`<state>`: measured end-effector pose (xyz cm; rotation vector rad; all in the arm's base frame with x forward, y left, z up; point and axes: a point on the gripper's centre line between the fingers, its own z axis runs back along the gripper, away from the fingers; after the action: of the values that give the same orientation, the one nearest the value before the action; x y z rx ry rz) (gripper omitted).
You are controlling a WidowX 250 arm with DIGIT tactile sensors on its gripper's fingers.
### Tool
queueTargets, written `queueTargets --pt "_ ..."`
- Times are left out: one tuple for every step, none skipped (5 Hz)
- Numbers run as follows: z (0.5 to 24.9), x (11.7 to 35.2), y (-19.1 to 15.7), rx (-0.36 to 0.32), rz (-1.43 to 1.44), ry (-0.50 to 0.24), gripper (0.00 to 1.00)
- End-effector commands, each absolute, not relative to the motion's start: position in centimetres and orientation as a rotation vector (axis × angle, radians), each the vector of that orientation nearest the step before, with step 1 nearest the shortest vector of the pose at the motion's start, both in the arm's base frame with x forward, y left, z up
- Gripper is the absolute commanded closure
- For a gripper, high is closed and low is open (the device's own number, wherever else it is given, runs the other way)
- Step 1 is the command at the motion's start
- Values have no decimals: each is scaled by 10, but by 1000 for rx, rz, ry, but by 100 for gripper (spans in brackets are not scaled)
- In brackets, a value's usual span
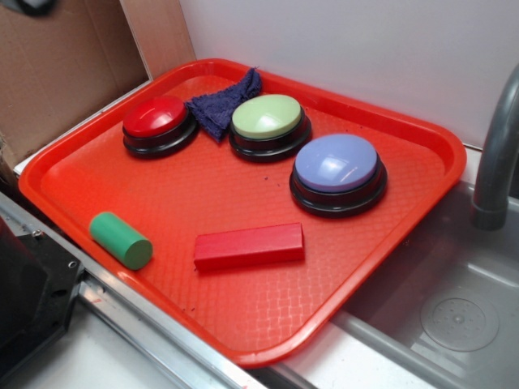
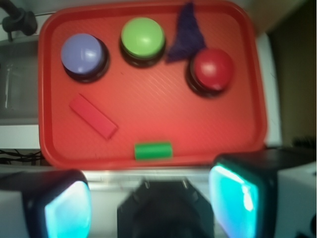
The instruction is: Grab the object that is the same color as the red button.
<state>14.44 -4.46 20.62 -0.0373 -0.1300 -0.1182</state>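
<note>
1. Three buttons sit on the tray (image 1: 405,203): the red button (image 1: 158,121) at the upper left of the exterior view, the green button (image 1: 269,123) in the upper middle, and the blue button (image 1: 338,170) to the right of the middle.
2. A dark blue cloth (image 1: 223,104) lies between the red and green buttons and touches both.
3. The red block (image 1: 249,245) lies flat in the lower middle of the tray, with nothing touching it.
4. A green cylinder (image 1: 120,239) lies on its side at the lower left, near the tray's edge and well apart from the block.
5. In the wrist view, the gripper (image 2: 151,198) is at the bottom of the frame, outside the tray.
6. Its two fingers (image 2: 235,198) are spread wide and hold nothing.
7. A gray sink (image 1: 454,324) sits at the lower right of the exterior view.
</note>
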Motion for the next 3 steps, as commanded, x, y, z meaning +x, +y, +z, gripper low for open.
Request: queueTargets --pt "152 167 -79 -60 -180 -287 0" --pt "120 176 -92 -43 -197 -294 0" --pt "94 187 -101 -98 -297 -278 0"
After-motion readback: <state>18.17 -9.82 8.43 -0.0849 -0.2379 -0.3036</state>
